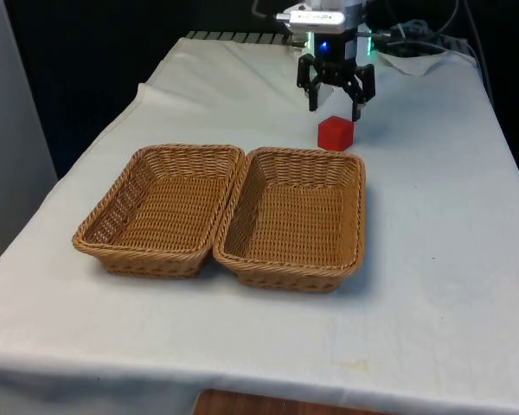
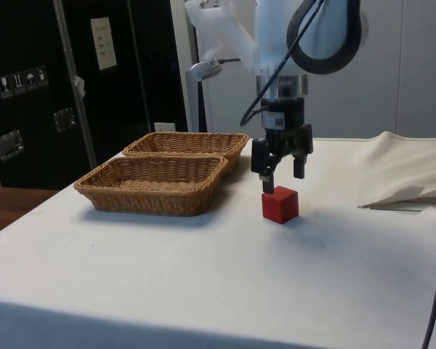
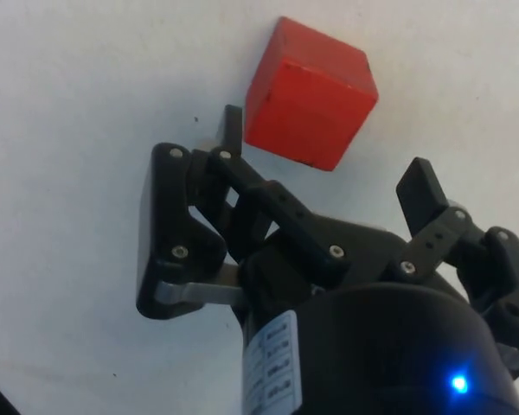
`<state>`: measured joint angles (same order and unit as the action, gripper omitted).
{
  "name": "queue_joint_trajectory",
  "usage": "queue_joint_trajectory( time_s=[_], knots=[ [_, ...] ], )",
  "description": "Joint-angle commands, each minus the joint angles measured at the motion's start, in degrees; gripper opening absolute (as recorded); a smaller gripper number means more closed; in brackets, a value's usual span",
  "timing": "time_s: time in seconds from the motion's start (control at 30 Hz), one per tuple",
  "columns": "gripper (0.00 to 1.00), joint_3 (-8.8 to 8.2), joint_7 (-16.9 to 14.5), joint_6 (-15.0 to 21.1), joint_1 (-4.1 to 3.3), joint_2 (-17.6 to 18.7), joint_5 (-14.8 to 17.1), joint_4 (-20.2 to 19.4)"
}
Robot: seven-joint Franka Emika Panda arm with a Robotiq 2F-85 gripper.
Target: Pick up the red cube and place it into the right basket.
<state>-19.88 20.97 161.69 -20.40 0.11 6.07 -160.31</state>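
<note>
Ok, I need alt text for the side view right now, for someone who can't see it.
The open black gripper hangs just above a red cube that sits on the white-clothed table, not yet gripping it. Two empty wicker baskets stand side by side to the left of the cube, the nearer basket and the farther basket, with dark cabinets behind.

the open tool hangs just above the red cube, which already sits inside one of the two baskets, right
Not quite. The red cube sits on the white cloth outside both baskets, as the front view shows. The open tool does hang just above it.
</note>
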Motion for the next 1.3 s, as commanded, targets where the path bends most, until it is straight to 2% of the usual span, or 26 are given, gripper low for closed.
queue_joint_trajectory(
  time_s=[0.0, 0.03, 0.07, 0.17, 0.37, 0.67, 0.7, 0.73, 0.97, 1.0, 1.03, 1.07, 1.1, 1.27],
  knots=[
    [1.00, 0.74, -0.1, 0.7, -0.46, 0.2, 1.8, 0.2],
    [1.00, 0.69, 0.5, 0.2, 0.00, 0.6, 0.4, 0.3],
    [1.00, 1.38, 0.6, 0.9, -0.34, 0.9, 1.9, 0.5],
    [1.00, 1.95, 1.4, 1.0, -0.11, 1.7, 1.7, 0.9],
    [1.00, 1.83, 2.0, 0.4, 0.06, 3.0, 0.6, 1.4],
    [1.00, 2.52, 1.7, 2.8, 0.06, 5.7, 2.0, 1.6],
    [1.00, 1.95, 2.2, 2.3, 0.06, 6.2, 0.6, 1.9],
    [1.00, 2.58, 1.8, 3.1, 0.11, 6.0, 1.9, 1.7],
    [1.00, 2.52, 2.5, 4.4, 0.11, 7.1, 1.3, 1.8],
    [0.97, 2.52, 2.5, 4.5, 0.11, 7.2, 1.3, 1.8],
    [0.84, 2.18, 2.6, 3.8, 0.06, 7.3, 0.6, 1.9],
    [0.84, 2.46, 2.6, 4.5, 0.11, 7.2, 1.2, 1.8],
    [0.62, 2.46, 2.6, 4.5, 0.06, 7.3, 1.1, 1.8],
    [0.08, 2.41, 2.7, 4.7, 0.06, 7.4, 1.1, 1.8]
  ],
)
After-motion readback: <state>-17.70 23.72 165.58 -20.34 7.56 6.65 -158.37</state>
